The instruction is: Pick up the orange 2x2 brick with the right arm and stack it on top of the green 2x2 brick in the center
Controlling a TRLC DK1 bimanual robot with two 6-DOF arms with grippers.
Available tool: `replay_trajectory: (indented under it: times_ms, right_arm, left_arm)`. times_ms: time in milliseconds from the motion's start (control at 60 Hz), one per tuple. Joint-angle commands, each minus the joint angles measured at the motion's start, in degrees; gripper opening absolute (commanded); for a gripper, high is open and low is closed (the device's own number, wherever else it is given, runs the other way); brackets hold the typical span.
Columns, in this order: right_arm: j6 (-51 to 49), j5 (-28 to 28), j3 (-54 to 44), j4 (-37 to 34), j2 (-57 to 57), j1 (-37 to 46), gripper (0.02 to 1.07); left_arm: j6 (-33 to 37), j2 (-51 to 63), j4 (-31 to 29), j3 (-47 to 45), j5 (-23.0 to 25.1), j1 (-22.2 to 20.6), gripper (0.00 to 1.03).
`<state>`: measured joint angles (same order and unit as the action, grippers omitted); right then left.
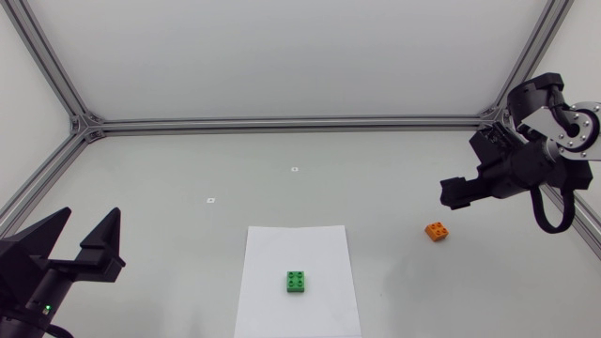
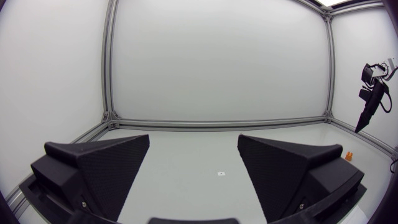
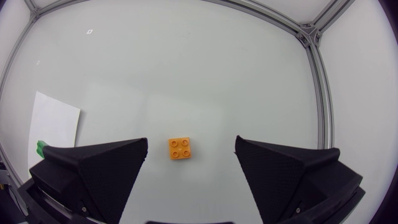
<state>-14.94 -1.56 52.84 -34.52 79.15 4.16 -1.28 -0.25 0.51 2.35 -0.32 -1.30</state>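
Observation:
The orange 2x2 brick [image 1: 437, 231] lies on the table at the right, studs up; it also shows small in the left wrist view [image 2: 349, 156]. In the right wrist view the orange brick [image 3: 180, 149] sits below, between my open fingers. My right gripper [image 1: 458, 192] hangs above the table, a little behind and right of the brick, open and holding nothing. The green 2x2 brick [image 1: 297, 282] rests on a white paper sheet [image 1: 324, 244] at the front centre; its edge peeks out beside a finger [image 3: 40, 149]. My left gripper [image 1: 86, 237] stands open at the front left, far from both bricks.
Aluminium frame rails [image 1: 282, 122] run along the table's back and sides. Two small white markers [image 1: 294, 169] [image 1: 211, 200] lie on the table behind the paper.

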Motion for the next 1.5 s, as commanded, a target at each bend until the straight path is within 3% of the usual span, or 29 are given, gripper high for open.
replay_trajectory:
  times_ms: [0, 217, 600, 1333, 1483]
  right_arm:
    - [-1.8, -0.4, 1.6, -0.4, 4.4, 0.4, 1.02]
    - [-6.4, -2.8, 3.4, -3.4, 14.4, 0.1, 1.02]
    - [-10.4, -1.2, 10.9, -9.2, 24.1, 3.0, 1.02]
    - [-9.7, -0.5, 12.2, -10.7, 28.2, -0.7, 0.92]
    - [-9.7, -0.8, 12.0, -10.3, 28.2, -0.7, 0.86]
  left_arm:
    - [0.8, -0.5, -0.9, -2.3, 0.2, 0.2, 0.99]
    - [0.8, -0.5, -0.9, -2.3, 0.2, 0.2, 0.99]
    - [0.8, -0.5, -0.9, -2.3, 0.2, 0.2, 0.99]
    - [0.8, -0.5, -0.8, -2.3, 0.2, 0.2, 0.99]
    - [0.8, -0.5, -0.9, -2.3, 0.2, 0.2, 0.99]
